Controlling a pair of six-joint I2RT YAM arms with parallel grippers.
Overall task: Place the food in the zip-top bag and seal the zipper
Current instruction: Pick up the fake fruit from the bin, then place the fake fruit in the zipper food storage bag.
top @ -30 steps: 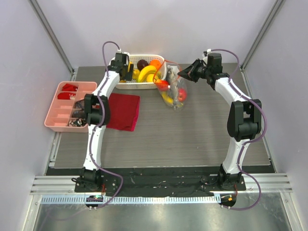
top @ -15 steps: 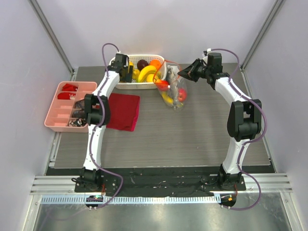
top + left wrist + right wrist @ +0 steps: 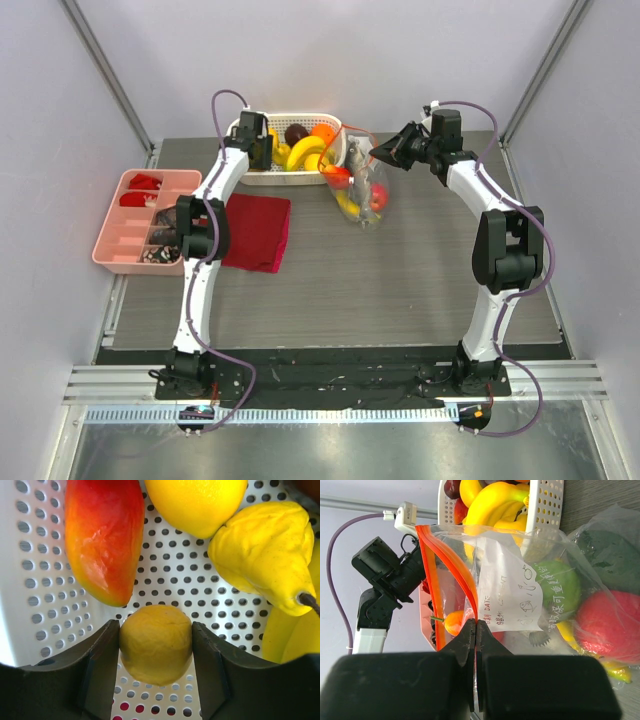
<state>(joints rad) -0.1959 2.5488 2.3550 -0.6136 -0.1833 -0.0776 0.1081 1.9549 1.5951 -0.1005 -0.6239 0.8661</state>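
Observation:
My left gripper (image 3: 156,652) is down inside the white basket (image 3: 175,580), shut on a small round yellow fruit (image 3: 156,635) with both fingers touching its sides. A red-orange mango (image 3: 105,535), a lemon (image 3: 195,502) and a yellow pear (image 3: 262,555) lie around it. My right gripper (image 3: 476,626) is shut on the edge of the zip-top bag (image 3: 512,600) beside its orange zipper (image 3: 447,555) and holds the mouth open toward the basket. A green piece (image 3: 557,587) and a red apple (image 3: 607,620) are inside the bag (image 3: 362,190).
The basket (image 3: 335,152) stands at the back of the table with bananas (image 3: 305,152) in it. A folded dark red cloth (image 3: 255,232) lies left of centre. A pink divided tray (image 3: 130,220) sits at the left edge.
The left wrist has shifted slightly inside the basket. The right arm and the bag have not moved.

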